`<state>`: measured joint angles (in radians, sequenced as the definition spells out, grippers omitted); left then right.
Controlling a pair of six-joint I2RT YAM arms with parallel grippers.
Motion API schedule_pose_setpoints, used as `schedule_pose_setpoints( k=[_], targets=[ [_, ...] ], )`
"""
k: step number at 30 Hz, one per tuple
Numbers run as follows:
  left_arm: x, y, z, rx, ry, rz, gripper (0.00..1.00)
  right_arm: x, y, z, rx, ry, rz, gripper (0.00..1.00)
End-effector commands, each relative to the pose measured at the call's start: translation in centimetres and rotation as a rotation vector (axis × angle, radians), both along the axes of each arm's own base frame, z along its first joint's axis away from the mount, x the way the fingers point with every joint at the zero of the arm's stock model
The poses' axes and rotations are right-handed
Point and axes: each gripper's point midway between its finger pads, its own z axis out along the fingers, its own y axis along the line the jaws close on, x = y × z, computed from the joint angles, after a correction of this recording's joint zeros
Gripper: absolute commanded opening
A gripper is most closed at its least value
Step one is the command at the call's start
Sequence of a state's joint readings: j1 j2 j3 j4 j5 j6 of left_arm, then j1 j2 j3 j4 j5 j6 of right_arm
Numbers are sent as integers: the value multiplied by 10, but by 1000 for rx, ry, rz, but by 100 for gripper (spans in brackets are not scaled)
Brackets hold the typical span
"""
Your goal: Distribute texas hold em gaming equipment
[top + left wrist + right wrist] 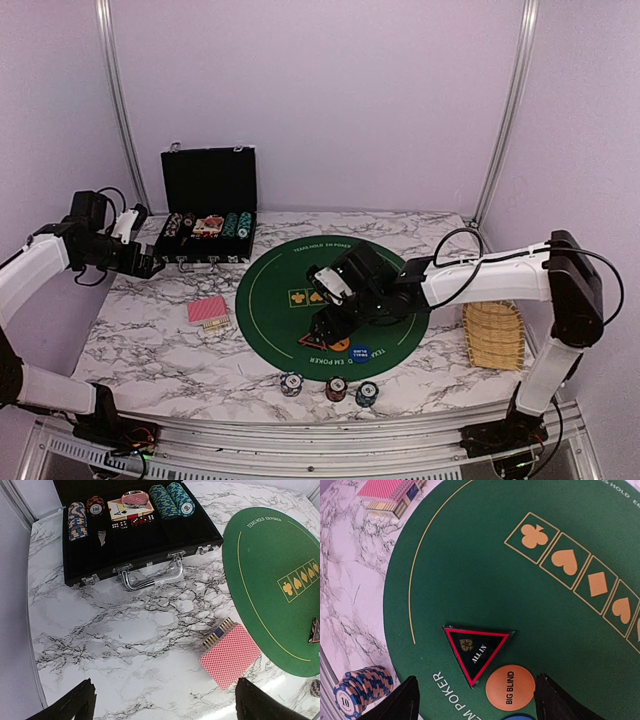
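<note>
Over the near edge of the green poker mat (280,290), right gripper (476,680) is hovering with jaws standing apart, clamping nothing, straddling the black triangular ALL IN marker (476,651) and the orange BIG BLIND button (510,687). Both are lying flat on the felt, just beside each other; a blue button (517,717) is peeking in at the frame's bottom edge. My read: it's lining up on one marker, can't tell which, to move it to a player's spot. These are thin, flat pieces on felt, so the fingertips will need to get right down at the surface or they'll skate off. Three small chip stacks (336,388) are sitting in a row on the marble tabletop (125,625) just off the mat's near rim, looking like stakes already dealt out. Red-backed card deck (231,655) is lying on the marble just left of the mat, undealt by the look of it. Left gripper (165,685) is hanging above bare marble near the deck, jaws wide apart and empty, facing the open black case (145,555) where spare chips (172,500) are sitting; probably staged as the supply arm. Woven tray (494,335) is sitting right of the mat, well apart from the action.
</note>
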<state>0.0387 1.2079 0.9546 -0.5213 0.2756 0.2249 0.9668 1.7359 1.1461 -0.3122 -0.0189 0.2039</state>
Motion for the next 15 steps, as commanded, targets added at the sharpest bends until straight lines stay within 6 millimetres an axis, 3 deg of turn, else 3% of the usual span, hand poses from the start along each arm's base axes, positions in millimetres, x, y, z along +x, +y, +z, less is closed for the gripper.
schedule_pose_setpoints(
  k=[1,15],
  targets=[
    [-4,-2,15,-13,-14,-13,99,-8,18,-1,17,36,69,74],
    [-2,-9,36,-58,-47,-28,99,-8,18,-33,-56,62,90,59]
  ],
)
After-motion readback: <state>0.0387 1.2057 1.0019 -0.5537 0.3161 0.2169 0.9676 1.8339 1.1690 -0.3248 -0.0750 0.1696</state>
